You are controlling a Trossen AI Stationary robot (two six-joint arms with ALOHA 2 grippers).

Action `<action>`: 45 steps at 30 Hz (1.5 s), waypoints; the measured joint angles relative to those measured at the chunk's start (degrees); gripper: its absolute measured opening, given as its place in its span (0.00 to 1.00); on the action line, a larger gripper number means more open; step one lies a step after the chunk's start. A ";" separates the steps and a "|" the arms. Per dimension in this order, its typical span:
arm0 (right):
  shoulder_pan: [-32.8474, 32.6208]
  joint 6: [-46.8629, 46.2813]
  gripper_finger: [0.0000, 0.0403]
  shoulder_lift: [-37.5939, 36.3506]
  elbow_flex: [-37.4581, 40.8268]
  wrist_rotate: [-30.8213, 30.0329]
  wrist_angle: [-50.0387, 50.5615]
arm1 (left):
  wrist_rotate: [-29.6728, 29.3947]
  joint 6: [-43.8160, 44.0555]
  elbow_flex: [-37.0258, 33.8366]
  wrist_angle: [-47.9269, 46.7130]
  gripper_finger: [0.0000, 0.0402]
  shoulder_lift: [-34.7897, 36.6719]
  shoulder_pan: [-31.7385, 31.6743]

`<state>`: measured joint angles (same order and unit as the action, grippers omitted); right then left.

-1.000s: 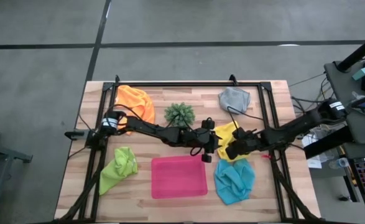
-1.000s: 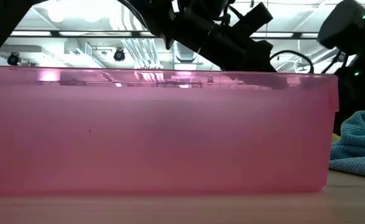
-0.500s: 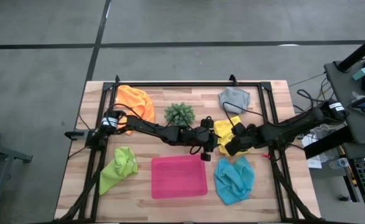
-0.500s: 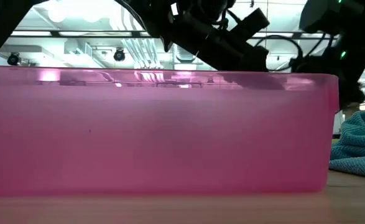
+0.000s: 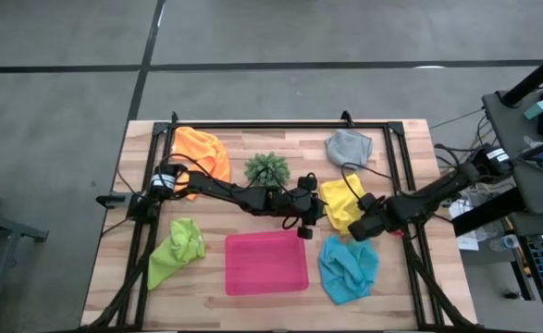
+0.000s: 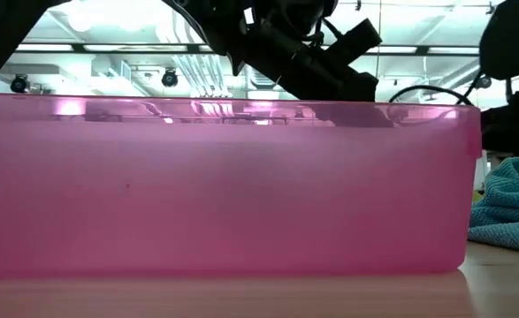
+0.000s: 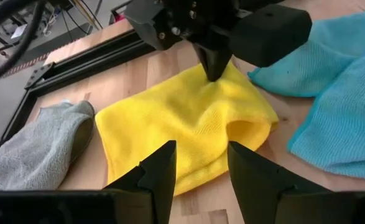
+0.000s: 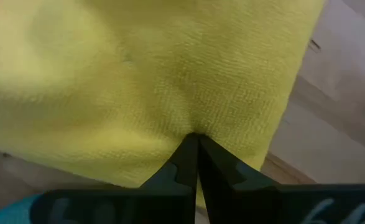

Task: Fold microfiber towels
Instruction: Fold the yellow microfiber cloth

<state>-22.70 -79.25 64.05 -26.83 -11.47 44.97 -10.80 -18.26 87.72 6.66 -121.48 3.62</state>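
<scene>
My right fingers (image 8: 194,158) are pinched together on a fold of the yellow towel (image 5: 339,202), which lies on the table (image 5: 391,287) between the grey towel (image 5: 349,146) and the blue towel (image 5: 349,268). My left fingers (image 7: 198,171) stand partly apart, holding nothing, just beside the yellow towel's other edge, near the pink tray (image 5: 266,263).

Fuzzy cloth yellow towel (image 7: 188,124), wooden table (image 5: 401,287)
</scene>
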 joint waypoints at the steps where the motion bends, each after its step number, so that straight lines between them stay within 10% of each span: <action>1: -0.52 -0.65 0.02 0.00 -0.01 -0.13 -0.04 | -0.01 0.02 0.00 0.02 0.32 0.01 0.00; 16: -2.84 8.34 0.02 -0.20 -9.74 -3.60 4.70 | 3.42 7.66 3.64 0.92 0.31 -2.19 -0.79; 23: -3.30 12.99 0.02 -0.79 -11.19 -6.09 6.03 | 3.25 11.72 12.87 -12.46 0.13 -2.24 -3.12; 45: -11.91 16.25 0.02 -9.07 -3.53 -11.10 -5.92 | 2.90 13.82 19.37 -2.67 0.00 -17.15 -5.40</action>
<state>-34.61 -63.00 54.98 -30.35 -22.57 39.05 -7.90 -4.44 107.09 3.99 -138.63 -1.78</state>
